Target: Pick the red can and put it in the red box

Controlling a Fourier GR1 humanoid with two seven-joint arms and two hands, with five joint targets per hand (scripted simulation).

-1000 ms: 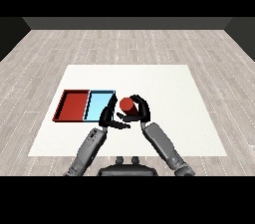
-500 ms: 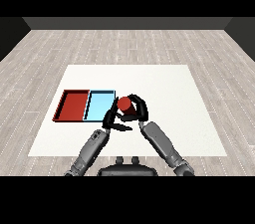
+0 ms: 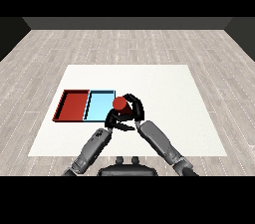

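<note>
The red can [image 3: 119, 103] is held above the table at the right edge of the light blue tray [image 3: 98, 105]. My right hand [image 3: 134, 110] is curled round it from the right. The red tray [image 3: 73, 105] lies to the left of the blue one, with nothing in it. My left hand [image 3: 113, 120] hovers just below and left of the can, near the blue tray's front right corner, with its fingers relaxed and holding nothing.
Both trays lie side by side on the left half of the white table [image 3: 164, 93]. Wooden floor surrounds the table on all sides.
My right hand has carried the red can leftward, from right of the trays to the blue tray's right edge. The left hand has shifted right, towards the can.
</note>
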